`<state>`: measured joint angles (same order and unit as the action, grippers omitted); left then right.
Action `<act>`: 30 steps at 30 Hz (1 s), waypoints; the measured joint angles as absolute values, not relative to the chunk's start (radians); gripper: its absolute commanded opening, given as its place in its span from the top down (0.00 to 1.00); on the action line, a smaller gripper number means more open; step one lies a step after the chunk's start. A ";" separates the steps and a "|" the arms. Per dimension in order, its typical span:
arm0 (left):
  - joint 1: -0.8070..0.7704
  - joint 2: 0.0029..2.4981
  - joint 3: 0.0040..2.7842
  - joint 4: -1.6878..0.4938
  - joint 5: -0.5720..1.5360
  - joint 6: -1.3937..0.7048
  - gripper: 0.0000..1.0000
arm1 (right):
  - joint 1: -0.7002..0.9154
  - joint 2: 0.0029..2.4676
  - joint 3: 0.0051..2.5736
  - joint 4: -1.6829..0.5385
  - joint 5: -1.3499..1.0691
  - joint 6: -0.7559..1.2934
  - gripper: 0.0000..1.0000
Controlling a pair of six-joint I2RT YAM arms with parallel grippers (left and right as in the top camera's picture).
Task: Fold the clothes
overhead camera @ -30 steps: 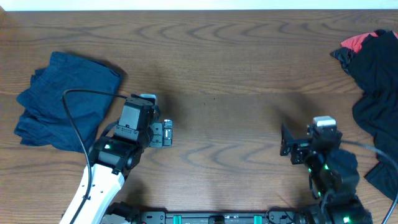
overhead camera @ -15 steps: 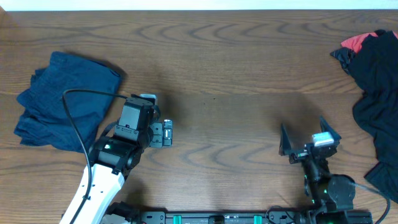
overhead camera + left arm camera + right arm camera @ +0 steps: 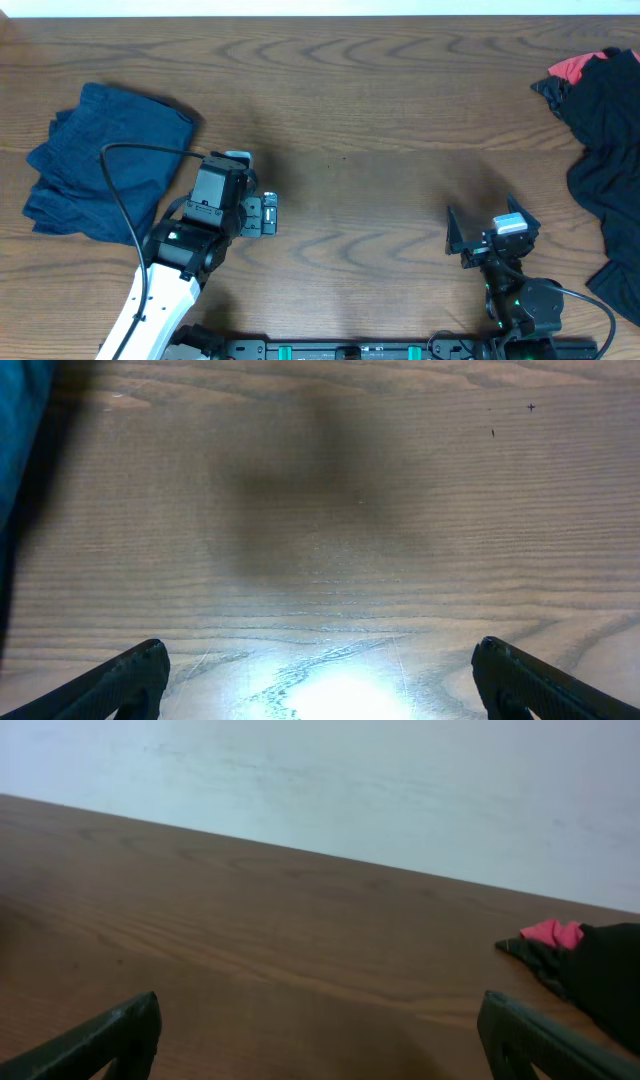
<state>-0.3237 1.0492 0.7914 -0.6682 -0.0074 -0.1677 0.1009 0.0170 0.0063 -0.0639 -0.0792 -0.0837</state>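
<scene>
The clothes, dark navy-blue shorts (image 3: 100, 160), lie in a thick, loosely squared bundle at the table's left side. A sliver of their blue cloth (image 3: 15, 460) shows at the left edge of the left wrist view. My left gripper (image 3: 268, 215) hovers just right of the bundle, apart from it. It is open (image 3: 320, 685), with only bare lit wood between its fingers. My right gripper (image 3: 487, 222) sits near the front edge on the right, tilted up toward the far wall. It is open and empty (image 3: 320, 1040).
A heap of black garments (image 3: 605, 150) with a red piece (image 3: 575, 68) on top fills the far right edge, also visible as a black garment (image 3: 605, 975) in the right wrist view. The left arm's black cable (image 3: 120, 190) loops over the navy bundle. A white wall (image 3: 320, 790) rises behind the table.
The right arm has tipped its gripper upward, staying open. The left arm and the navy bundle have not moved.
</scene>
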 measured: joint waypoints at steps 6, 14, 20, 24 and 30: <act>-0.324 1.049 0.791 -0.668 -0.007 -0.168 0.02 | 0.101 0.017 0.006 -0.064 -0.080 -0.068 0.01; -0.324 1.049 0.791 -0.668 -0.007 -0.168 0.02 | 0.101 0.017 0.006 -0.064 -0.080 -0.062 0.01; -0.324 1.049 0.791 -0.668 -0.007 -0.168 0.02 | 0.101 0.017 0.006 -0.064 -0.080 -0.062 0.01; -0.324 1.049 0.791 -0.669 -0.007 -0.168 0.02 | 0.101 0.017 0.006 -0.064 -0.080 -0.062 0.01; -0.323 1.033 0.789 -0.698 -0.007 -0.167 0.02 | 0.101 0.017 0.006 -0.064 -0.080 -0.062 0.01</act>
<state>-0.3233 1.0332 0.7895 -0.6983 -0.0074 -0.1665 0.1009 0.0170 0.0063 -0.0639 -0.0795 -0.0616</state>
